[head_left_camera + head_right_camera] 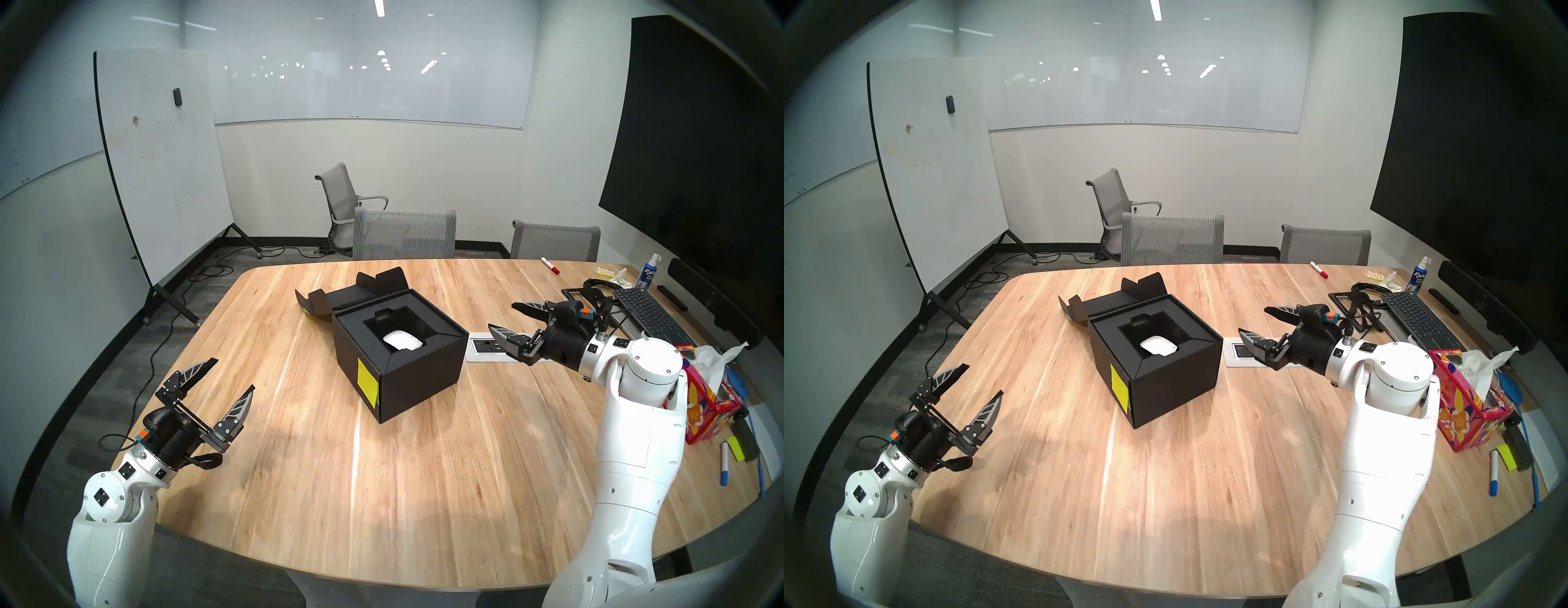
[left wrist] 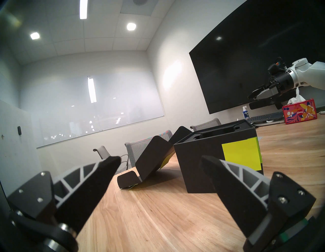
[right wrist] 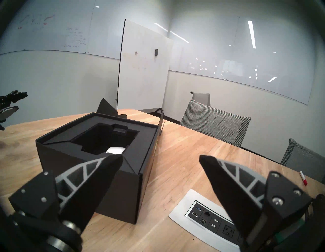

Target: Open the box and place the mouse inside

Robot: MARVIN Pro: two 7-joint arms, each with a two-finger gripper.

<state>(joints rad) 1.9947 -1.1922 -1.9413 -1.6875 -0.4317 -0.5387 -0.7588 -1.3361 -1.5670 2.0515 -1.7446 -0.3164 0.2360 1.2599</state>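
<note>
The black box (image 1: pixel 418 373) stands open mid-table, its flap lid (image 1: pixel 360 295) folded back flat behind it, a yellow sticky note (image 1: pixel 367 382) on its front left side. The white mouse (image 1: pixel 402 340) lies in the recessed well of the black insert; it also shows in the right wrist view (image 3: pixel 115 150). My left gripper (image 1: pixel 233 374) is open and empty, raised over the table's near left, well apart from the box (image 2: pixel 216 158). My right gripper (image 1: pixel 505 316) is open and empty, just right of the box (image 3: pixel 91 177), above the power panel.
A white power and port panel (image 1: pixel 488 348) is set in the table right of the box. A keyboard (image 1: pixel 649 314), cables, spray bottle (image 1: pixel 648 274), red marker (image 1: pixel 550 265), red floral tissue box (image 1: pixel 704 407) and pens crowd the right edge. Grey chairs (image 1: pixel 403 233) stand behind.
</note>
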